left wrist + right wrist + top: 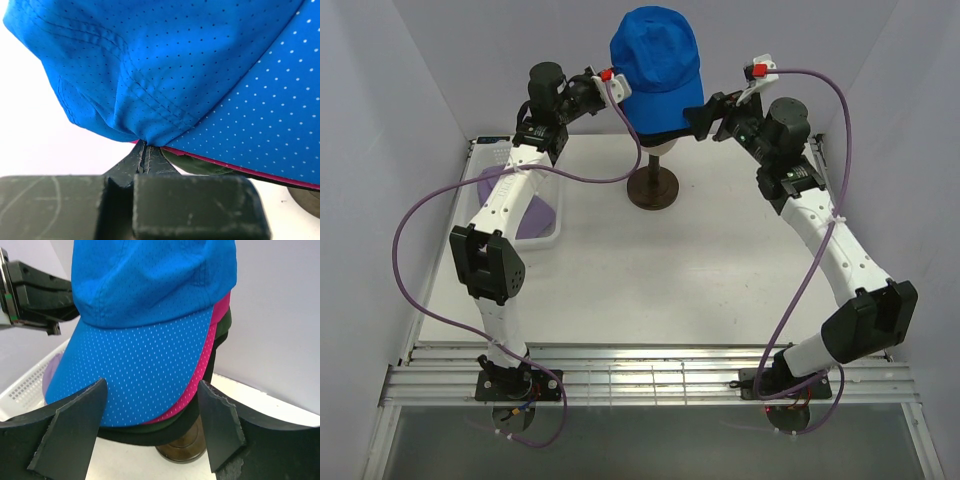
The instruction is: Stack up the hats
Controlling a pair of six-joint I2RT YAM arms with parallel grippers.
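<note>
- Standing on the counter (720,270), the mannequin head (660,150) on its brown stand (653,187) carries the stack. Treat it as a tall post that could tip, and pull down along it, not sideways.
- The white basket (542,242) sits at your left, well apart from the stand, with the lavender hat (548,215) lying inside. I judge that hat is the one left to bring.
- The bright blue cap (655,60) tops the stack, its brim over the magenta cap (207,360), with dark caps (150,432) beneath. I cannot tell black from green there.
- The step in hand looks like seating the blue cap. Draw its edge down evenly so the brims line up, and smooth the bunched fabric near the pinch before you let go.
- Your left fingers (142,152) are clenched on the lower edge of the blue crown, where it meets the brim.
- Your right fingers (152,385) are spread wide, one on either side of the blue brim. Close them only if the brim needs steadying.
- No logo, label or lettering is readable anywhere. The blue cap shows only perforated mesh and stitching.
</note>
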